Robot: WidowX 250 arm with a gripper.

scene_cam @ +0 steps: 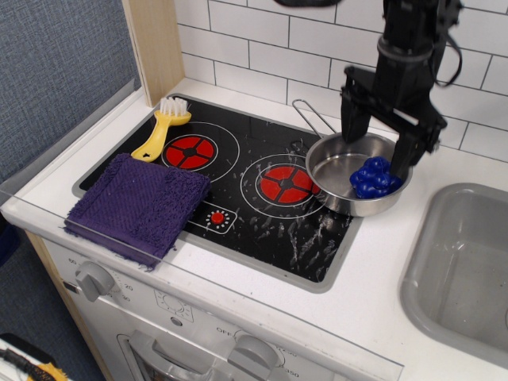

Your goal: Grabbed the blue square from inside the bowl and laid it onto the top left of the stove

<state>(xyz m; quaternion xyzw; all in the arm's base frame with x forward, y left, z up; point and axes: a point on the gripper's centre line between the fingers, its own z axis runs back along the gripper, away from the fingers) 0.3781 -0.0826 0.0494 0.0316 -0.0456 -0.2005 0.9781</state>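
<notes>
Now: black robot claw (376, 145) spread wide, empty, hanging over shiny round steel bowl (337, 193) right of centre | small deep-blue bumpy plastic square (375, 177) lies inside bowl, right side | bowl overlaps right edge of glossy black two-burner stove (238, 159) | purple folded cloth (139, 205) lower left
</notes>
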